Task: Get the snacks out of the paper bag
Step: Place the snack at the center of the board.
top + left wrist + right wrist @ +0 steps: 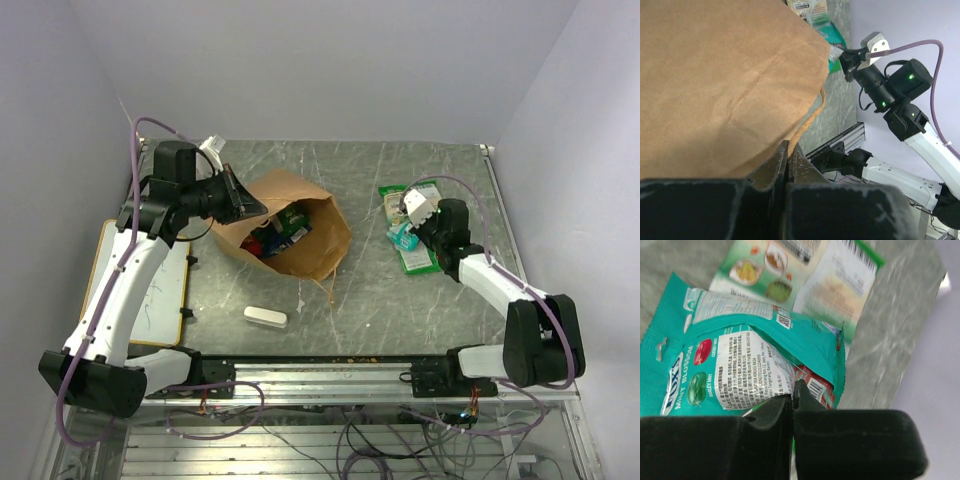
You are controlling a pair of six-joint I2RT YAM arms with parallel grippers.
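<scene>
- Already partway: the right pincer (pixel 792 390) has its jaws together, with the tips at a teal packet (pixel 740 365). A fold of foil is nipped between them.
- That packet hangs from the right pincer, just above other snacks (pixel 412 262) on the table (pixel 400 310), to the right of the paper bag (pixel 315 250) and apart from it. These few count as taken out.
- The left pincer (pixel 789 146) is clamped on the bag's rim, where a twisted handle runs in between its jaws. It seems to be holding the mouth steady.
- The bag lies slumped at mid-table, its mouth gaping to the right. Green, blue and red packets (pixel 283 228) show inside it.
- Left to do, as I judge it: fetch out the packets in the bag, however many the paper hides.
</scene>
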